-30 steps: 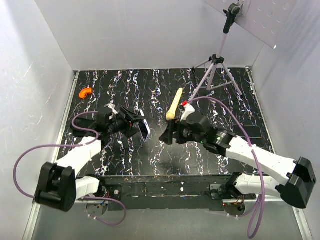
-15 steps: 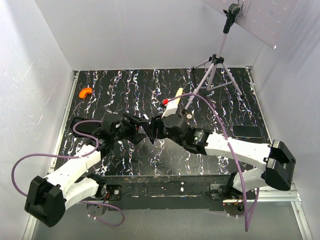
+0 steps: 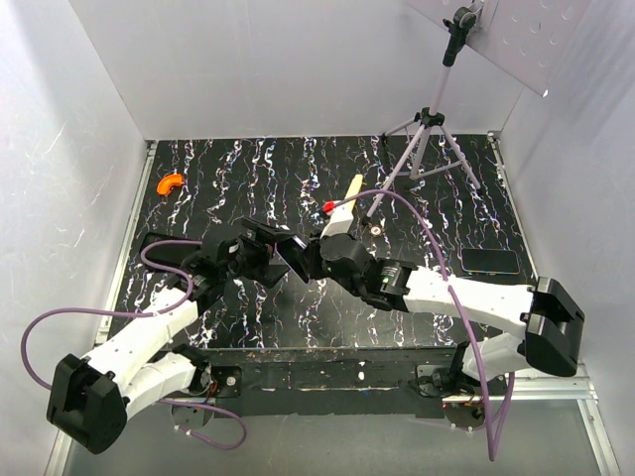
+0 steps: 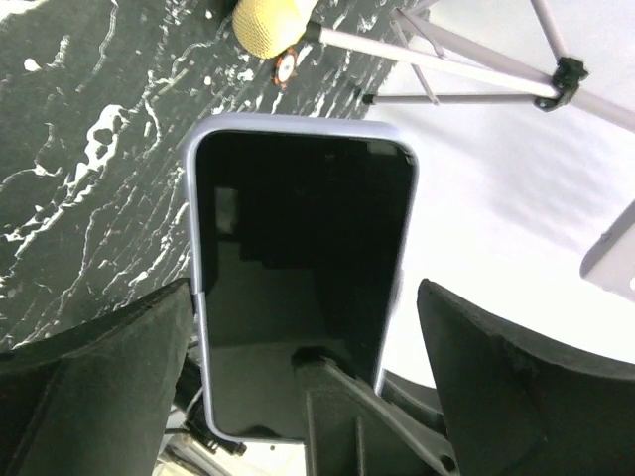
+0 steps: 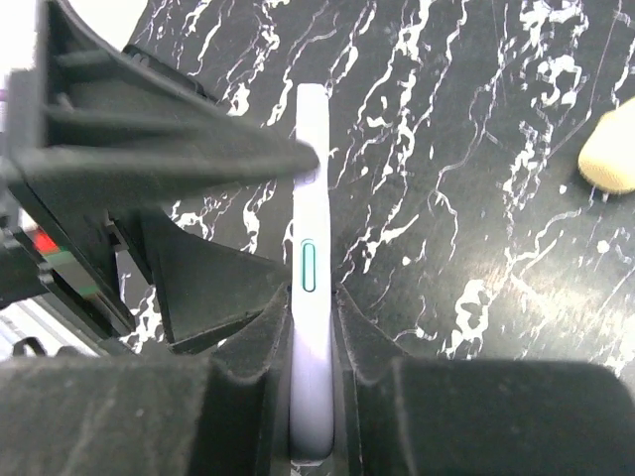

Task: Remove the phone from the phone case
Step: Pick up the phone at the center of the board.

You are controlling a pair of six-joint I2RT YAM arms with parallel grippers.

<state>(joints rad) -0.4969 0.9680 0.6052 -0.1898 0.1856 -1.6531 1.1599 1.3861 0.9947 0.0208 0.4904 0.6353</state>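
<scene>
The phone [image 4: 298, 228] shows its glossy black screen and lavender rim, held up above the table between the two arms. My right gripper [image 5: 313, 297] is shut on the phone [image 5: 311, 198], pinching its front and back near one end. One right finger [image 4: 347, 416] crosses the lower screen. My left gripper [image 4: 306, 297] is open wide around the phone; its left finger [image 4: 109, 377] sits close to the rim and the right finger [image 4: 516, 377] stands apart. In the top view both grippers [image 3: 278, 248] [image 3: 310, 256] meet at the table's middle. The phone case [image 3: 488, 261] lies flat at the right.
A cream-yellow stick [image 3: 354, 184] lies just behind the right gripper, its end showing in both wrist views [image 4: 270, 22] [image 5: 607, 154]. A grey tripod [image 3: 427, 129] stands at the back right. An orange curved piece [image 3: 171, 183] lies at the back left.
The right arm swung left to the left gripper and its jaws closed on the phone. The left jaws then opened wide, letting go of it.
</scene>
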